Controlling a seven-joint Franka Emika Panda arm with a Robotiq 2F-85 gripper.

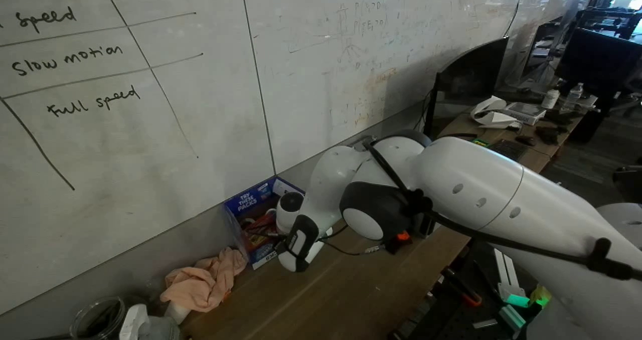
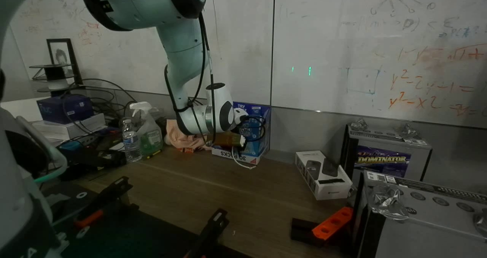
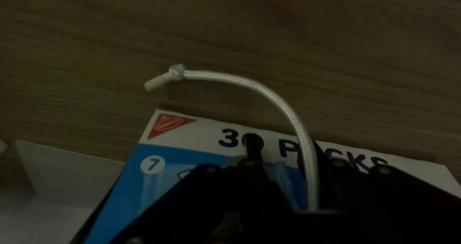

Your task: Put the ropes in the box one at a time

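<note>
Curving from one gripper (image 3: 283, 147), its hold unclear: one white rope (image 3: 278, 102) beside one blue box (image 3: 144, 190)

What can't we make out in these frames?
Whether the jaws pinch the rope: wrist view, gripper too dark.
Rope's other end: wrist view, rope vanishes into the gripper.
Full contents of the box: an exterior view, arm covers part.
Bottle label text: an exterior view, too small.

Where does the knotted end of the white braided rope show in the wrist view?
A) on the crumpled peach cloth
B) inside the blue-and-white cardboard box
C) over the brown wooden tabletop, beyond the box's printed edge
C: the white braided rope curves past the blue-and-white cardboard box, its knot seen against the brown wooden tabletop.
</note>
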